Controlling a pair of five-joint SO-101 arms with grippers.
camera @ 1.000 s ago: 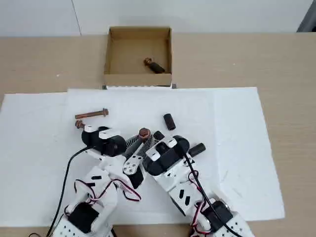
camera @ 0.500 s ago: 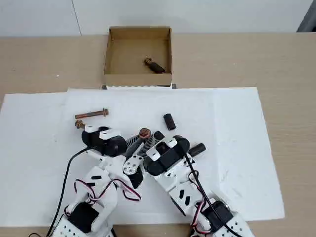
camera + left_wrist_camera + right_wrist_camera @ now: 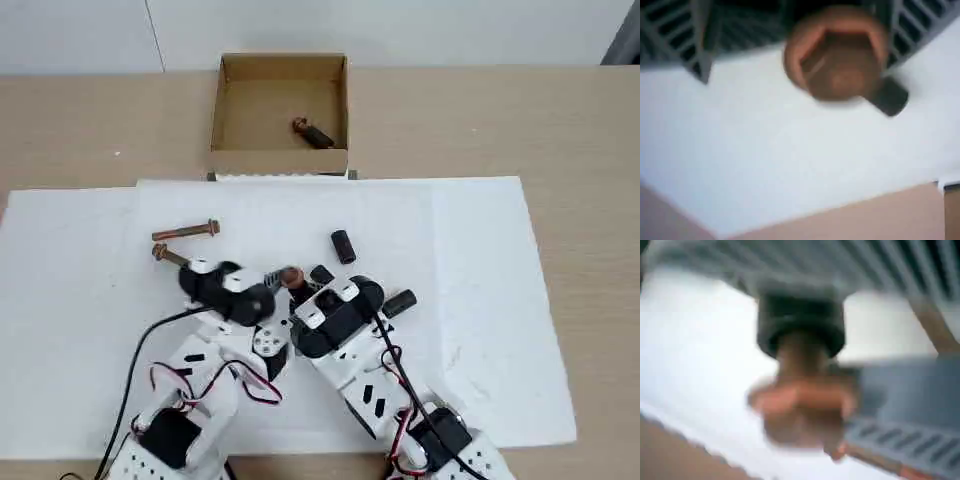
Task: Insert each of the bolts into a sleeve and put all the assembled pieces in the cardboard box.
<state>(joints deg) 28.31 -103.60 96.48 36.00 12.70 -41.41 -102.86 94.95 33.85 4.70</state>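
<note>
Toward six o'clock from brown cardboard box (image 3: 214, 112), left pincer (image 3: 282, 278) released copper hex-head bolt (image 3: 291, 274), right pincer (image 3: 318, 282) clamped black cylindrical sleeve (image 3: 321, 273). Advice: align axes, push gently.

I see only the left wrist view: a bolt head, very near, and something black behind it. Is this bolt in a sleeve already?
Observer: Partly. In the right wrist view the bolt enters the sleeve, some shank bare between.
Operator: Is anything in the box?
Observer: One assembled piece lies in the box.
Operator: What is left loose?
Observer: Two loose bolts and two loose sleeves on the mat.
</note>
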